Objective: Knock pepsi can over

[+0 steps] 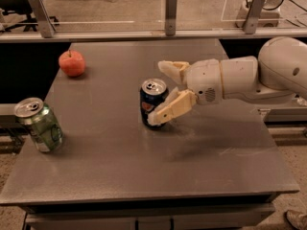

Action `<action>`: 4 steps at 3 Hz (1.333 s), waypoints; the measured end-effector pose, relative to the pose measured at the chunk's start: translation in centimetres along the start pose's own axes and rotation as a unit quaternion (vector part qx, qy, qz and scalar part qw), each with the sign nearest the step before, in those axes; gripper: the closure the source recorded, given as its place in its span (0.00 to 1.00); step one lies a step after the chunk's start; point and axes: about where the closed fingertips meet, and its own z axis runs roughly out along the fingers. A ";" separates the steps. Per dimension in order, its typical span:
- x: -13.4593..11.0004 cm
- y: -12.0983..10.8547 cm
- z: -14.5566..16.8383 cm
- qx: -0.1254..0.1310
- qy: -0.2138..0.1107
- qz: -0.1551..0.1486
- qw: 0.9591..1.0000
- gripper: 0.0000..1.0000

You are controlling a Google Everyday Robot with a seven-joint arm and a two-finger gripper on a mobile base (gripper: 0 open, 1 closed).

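Note:
The pepsi can (151,99), dark blue with a silver top, stands upright near the middle of the grey table (120,166). My gripper (161,92) reaches in from the right and is open. Its near finger (170,109) is in front of the can's right side, apart from it and well above the table. Its far finger (172,71) sits behind and to the right of the can, apart from it. The white arm (240,78) stretches away to the right.
A green can (39,124) stands upright near the table's left edge. A red apple (72,63) lies at the back left. A rail with metal posts (171,6) runs behind the table.

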 end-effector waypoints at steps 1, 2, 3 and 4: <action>0.1 -0.1 1.3 -0.006 -0.044 -0.059 0.997 0.00; 0.0 0.1 1.6 -0.009 -0.045 -0.080 0.996 0.00; -0.1 0.2 1.8 -0.011 -0.045 -0.080 0.996 0.17; -0.2 0.3 2.0 -0.013 -0.044 -0.081 0.996 0.41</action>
